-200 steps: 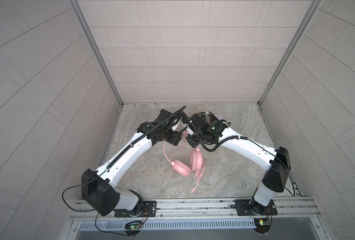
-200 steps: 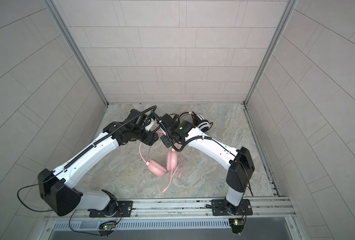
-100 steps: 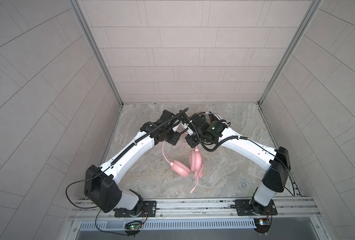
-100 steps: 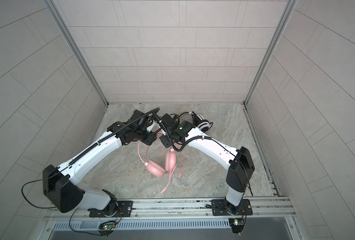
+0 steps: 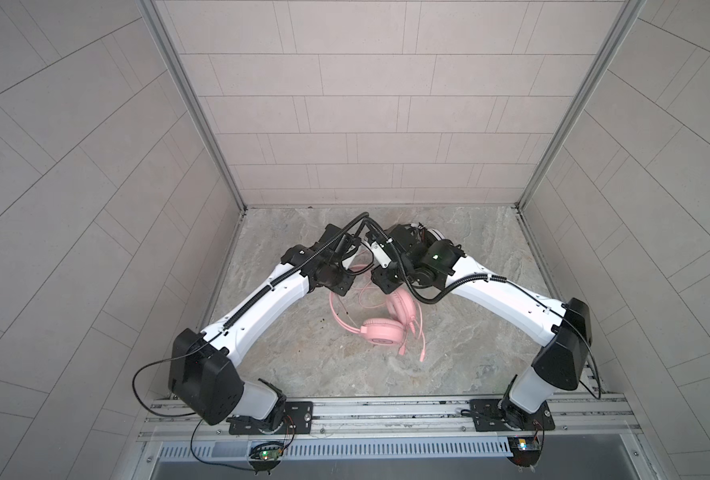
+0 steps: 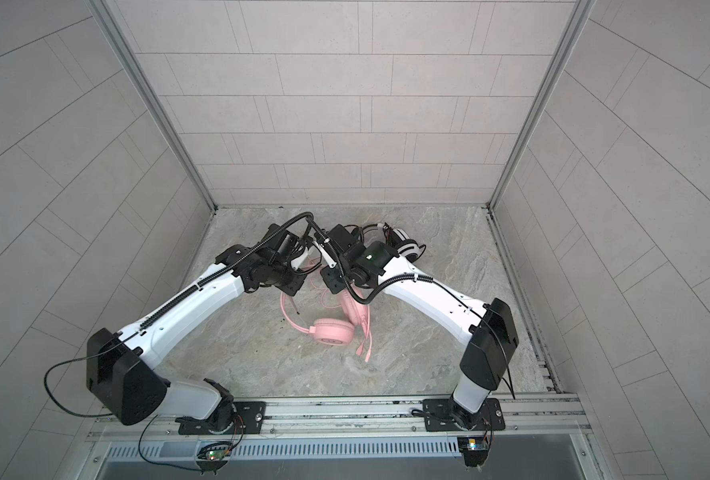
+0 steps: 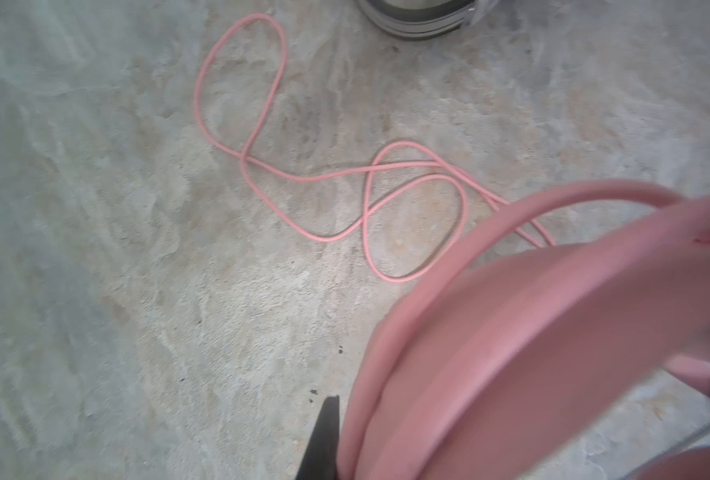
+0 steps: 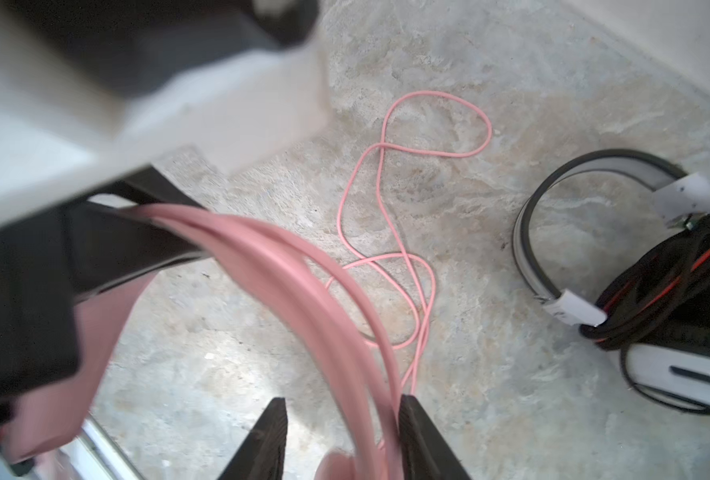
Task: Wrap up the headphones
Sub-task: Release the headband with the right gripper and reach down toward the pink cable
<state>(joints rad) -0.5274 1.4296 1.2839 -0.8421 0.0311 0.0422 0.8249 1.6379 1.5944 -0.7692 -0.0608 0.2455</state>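
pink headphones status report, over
Left tool shut on pink headphones' headband. Right tool open astride it. Pink cable loose on table, unwrapped. White-and-black headset nearby, not touching.

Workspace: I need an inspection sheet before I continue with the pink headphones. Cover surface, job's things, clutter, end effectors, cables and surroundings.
Surface: marbled stone tabletop.
Job's things: pink headphones in the middle, headband raised; white-and-black headphones lying apart at the back.
Clutter: a few dark specks; otherwise nothing seen.
End effectors: left end effector shut on the pink headphones' headband; right end effector open, headband passing between its fingers.
Cables: pink cable in loose loops, unwrapped; black-and-red cable bundled on the white-and-black headphones.
Surroundings: tiled walls on three sides; mounting rail in front.
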